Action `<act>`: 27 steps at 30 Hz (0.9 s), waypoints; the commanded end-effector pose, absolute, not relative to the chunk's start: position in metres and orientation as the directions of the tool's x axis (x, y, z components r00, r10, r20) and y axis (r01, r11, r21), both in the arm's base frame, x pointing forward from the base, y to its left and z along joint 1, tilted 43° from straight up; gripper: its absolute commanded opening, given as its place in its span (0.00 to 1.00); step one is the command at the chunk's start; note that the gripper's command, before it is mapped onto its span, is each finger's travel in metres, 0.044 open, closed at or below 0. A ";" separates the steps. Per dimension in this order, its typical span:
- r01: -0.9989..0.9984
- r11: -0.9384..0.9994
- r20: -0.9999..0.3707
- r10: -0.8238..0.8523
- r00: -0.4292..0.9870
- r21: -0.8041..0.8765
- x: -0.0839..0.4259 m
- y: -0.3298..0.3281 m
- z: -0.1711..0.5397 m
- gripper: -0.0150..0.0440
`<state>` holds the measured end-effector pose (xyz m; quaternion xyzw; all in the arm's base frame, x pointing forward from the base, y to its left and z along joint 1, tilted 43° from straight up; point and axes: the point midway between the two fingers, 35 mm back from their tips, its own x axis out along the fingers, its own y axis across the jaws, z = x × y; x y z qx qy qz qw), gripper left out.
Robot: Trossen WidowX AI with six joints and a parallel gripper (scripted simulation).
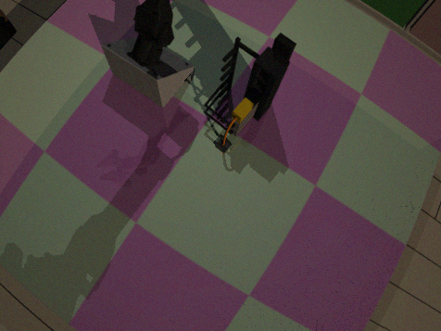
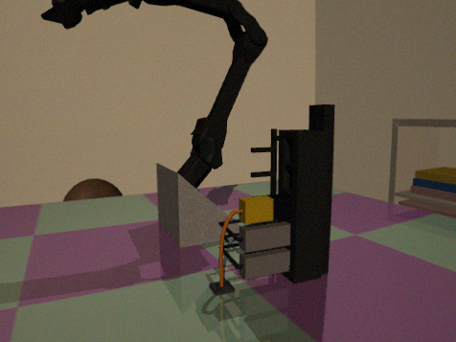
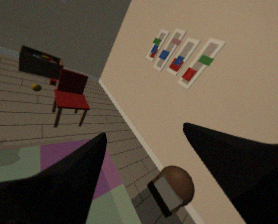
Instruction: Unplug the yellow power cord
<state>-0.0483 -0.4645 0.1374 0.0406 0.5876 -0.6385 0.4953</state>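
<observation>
Checkered floor (image 2: 120, 263) glossy; power strip (image 2: 307, 201) matt, perhaps plastic.

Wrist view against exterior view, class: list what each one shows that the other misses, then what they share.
Only the wrist view shows the red chair, the wall panels and the open gripper's fingers close up, with nothing between them. Only the exterior view shows the yellow plug seated in the black power strip, its orange cord, and the whole arm raised well away. Both show the checkered floor and the brown dome.
</observation>
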 end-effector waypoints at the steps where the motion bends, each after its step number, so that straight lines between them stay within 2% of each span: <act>1: 0.685 0.185 -0.638 -0.586 -0.499 -0.705 -0.046 -0.464 0.136 0.89; 9: 0.830 0.351 -0.823 -0.530 -0.205 -0.434 0.073 -0.434 0.085 0.53; 13: 0.851 0.445 -0.898 -0.434 -0.069 -0.280 0.126 -0.400 0.063 0.53; 18: 0.857 0.497 -0.949 -0.314 0.032 -0.135 0.168 -0.362 0.046 0.53; 21: 0.864 0.500 -0.969 -0.235 0.074 -0.055 0.191 -0.338 0.037 0.53; 27: 0.887 0.439 -0.989 0.043 0.139 0.144 0.248 -0.250 0.019 0.53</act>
